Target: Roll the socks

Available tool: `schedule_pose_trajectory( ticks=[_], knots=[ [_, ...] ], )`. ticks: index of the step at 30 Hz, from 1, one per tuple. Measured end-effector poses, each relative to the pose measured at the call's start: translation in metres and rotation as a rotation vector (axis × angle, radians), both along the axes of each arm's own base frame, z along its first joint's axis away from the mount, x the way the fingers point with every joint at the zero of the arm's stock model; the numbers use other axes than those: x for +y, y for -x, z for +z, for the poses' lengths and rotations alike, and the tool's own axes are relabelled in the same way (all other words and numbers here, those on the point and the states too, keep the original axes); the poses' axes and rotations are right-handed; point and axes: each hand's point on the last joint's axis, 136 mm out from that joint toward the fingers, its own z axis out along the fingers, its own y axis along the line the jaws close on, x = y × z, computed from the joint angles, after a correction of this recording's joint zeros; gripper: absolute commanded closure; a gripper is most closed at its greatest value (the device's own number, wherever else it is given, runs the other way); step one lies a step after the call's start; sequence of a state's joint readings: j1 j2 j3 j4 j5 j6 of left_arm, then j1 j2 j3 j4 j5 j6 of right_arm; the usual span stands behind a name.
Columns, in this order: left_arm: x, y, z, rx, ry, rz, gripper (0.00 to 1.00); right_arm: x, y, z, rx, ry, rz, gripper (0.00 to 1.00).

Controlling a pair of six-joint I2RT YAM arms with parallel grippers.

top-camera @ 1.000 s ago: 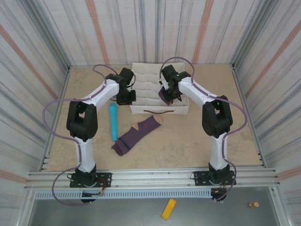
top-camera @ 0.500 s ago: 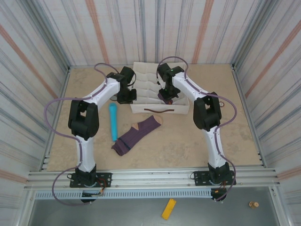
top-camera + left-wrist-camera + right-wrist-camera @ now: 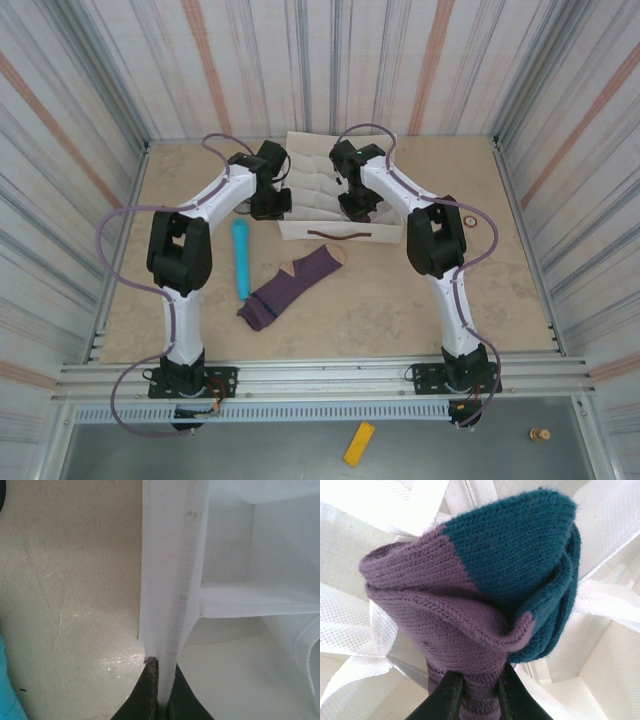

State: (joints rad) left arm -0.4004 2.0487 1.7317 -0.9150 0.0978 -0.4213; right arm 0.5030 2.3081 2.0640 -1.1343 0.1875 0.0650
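Purple teal-toed sock [image 3: 485,580] is pinched in the right gripper [image 3: 479,696] over the mesh organizer [image 3: 167,570], whose wall the left gripper [image 3: 160,680] clamps.

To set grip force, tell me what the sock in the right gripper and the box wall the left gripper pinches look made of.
The sock looks like soft, matte knitted yarn: stitch rows show across its purple and teal parts. The divider box looks like thin white non-woven fabric, its compartment walls fine mesh with a dotted grid.
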Motion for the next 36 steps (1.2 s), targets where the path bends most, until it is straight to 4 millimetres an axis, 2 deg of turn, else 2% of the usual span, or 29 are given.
schedule_pose_trajectory(
  ticks=[6, 20, 28, 36],
  knots=[
    [-0.003, 0.000, 0.001, 0.000, 0.012, -0.010, 1.00, -0.001, -0.001, -0.001, 0.019, 0.005, -0.013, 1.00],
    [-0.006, -0.001, 0.001, -0.003, 0.001, -0.044, 1.00, -0.001, 0.001, -0.017, 0.104, 0.010, -0.026, 1.00],
    [-0.006, -0.001, 0.001, -0.002, 0.000, -0.043, 1.00, -0.002, 0.001, -0.010, 0.087, -0.087, -0.070, 1.00],
    [-0.004, -0.003, 0.002, 0.002, 0.013, -0.030, 1.00, -0.002, 0.006, -0.002, 0.078, -0.172, -0.079, 0.96]
  ],
)
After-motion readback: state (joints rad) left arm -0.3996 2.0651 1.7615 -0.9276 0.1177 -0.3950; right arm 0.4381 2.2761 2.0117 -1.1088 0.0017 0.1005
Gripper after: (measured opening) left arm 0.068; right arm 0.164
